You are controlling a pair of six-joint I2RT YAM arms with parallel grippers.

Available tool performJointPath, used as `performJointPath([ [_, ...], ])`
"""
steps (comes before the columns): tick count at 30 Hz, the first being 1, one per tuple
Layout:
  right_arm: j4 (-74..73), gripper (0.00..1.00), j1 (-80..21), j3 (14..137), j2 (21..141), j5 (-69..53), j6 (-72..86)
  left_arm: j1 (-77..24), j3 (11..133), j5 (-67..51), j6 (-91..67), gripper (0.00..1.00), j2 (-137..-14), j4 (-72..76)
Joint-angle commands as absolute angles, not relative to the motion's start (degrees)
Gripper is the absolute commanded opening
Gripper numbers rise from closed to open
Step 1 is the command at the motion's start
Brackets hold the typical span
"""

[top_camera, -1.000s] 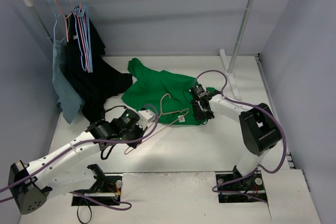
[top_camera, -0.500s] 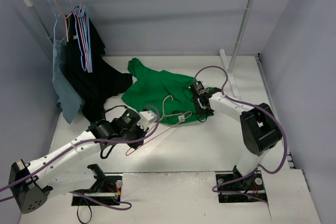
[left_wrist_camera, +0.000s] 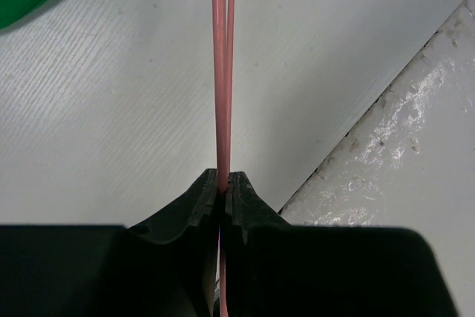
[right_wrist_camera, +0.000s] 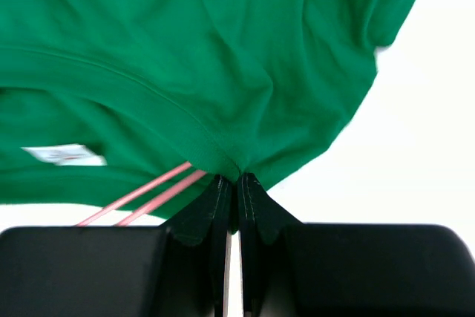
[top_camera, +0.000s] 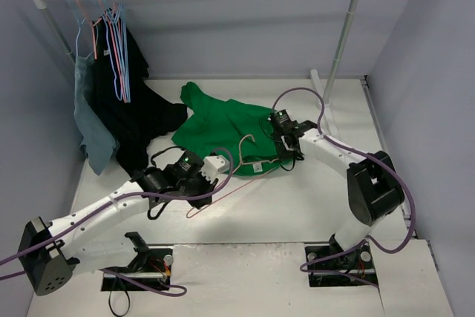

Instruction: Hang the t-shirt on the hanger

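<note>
Pink hanger (left_wrist_camera: 220, 72), clamped in the closed left hand (left_wrist_camera: 222, 183), has slid further under the green t-shirt (top_camera: 223, 124) on the bench (top_camera: 297, 198); the right hand (right_wrist_camera: 231, 187) pinches its hem tight, so threading looks begun.

Bright green t-shirt (top_camera: 223, 128) lying rumpled, white label showing, thin pink wire hanger (left_wrist_camera: 220, 72) slipped under its edge

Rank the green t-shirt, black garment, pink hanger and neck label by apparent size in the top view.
1. black garment and t-shirt: too alike to rank.
2. hanger: long but thin.
3. neck label: smallest.
</note>
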State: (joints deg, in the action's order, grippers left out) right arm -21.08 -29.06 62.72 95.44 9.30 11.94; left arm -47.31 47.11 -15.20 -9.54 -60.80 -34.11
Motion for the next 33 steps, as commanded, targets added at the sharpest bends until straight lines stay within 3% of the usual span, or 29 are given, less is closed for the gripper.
performJointPath([
  [1, -22.1, 0.0, -30.4, 67.4, 90.4, 8.8, 9.0, -47.5, 50.3, -16.9, -8.2, 0.0, -61.6, -26.9],
  [22, -30.9, 0.02, -34.0, 92.3, 84.8, 6.6, -2.1, -47.6, 57.4, -18.1, -8.2, 0.0, -61.9, -7.3],
  [33, -24.3, 0.09, -34.7, 88.4, 74.7, 8.2, -14.7, -47.1, 56.0, -26.5, -9.1, 0.0, -63.3, -3.6],
])
